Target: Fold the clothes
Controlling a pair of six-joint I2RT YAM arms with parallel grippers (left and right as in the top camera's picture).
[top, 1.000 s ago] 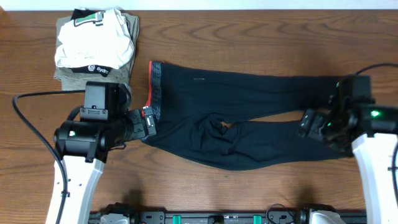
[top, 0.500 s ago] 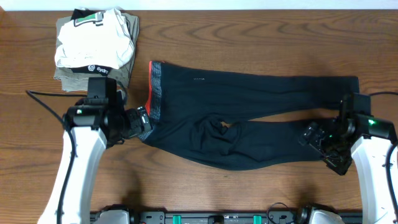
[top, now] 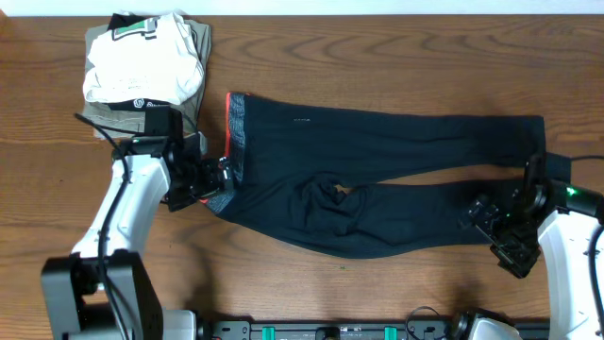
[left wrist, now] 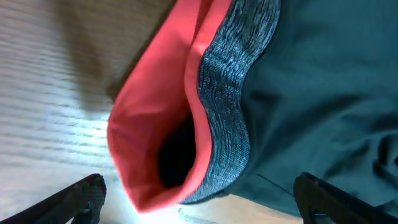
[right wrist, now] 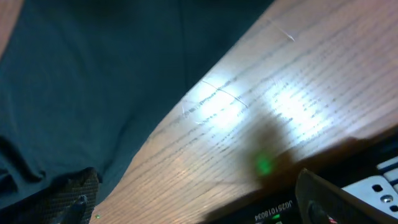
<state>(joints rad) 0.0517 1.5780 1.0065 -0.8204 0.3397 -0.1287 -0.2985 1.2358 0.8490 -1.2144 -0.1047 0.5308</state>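
Matt black soft-cloth pants [top: 377,142], heathered grey knit waistband [left wrist: 227,106], glossy grained wood table [top: 377,57].

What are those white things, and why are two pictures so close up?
Those are a robot's left arm and right arm at a wooden table. One picture looks down from above. The other two come from little cameras on each wrist, so they see things close up. Long black pants lie spread out; a white garment sits on an olive garment in the corner. The left hand is beside the grey waistband, red inside. The right hand is by the leg ends. Both hands are open, holding nothing.
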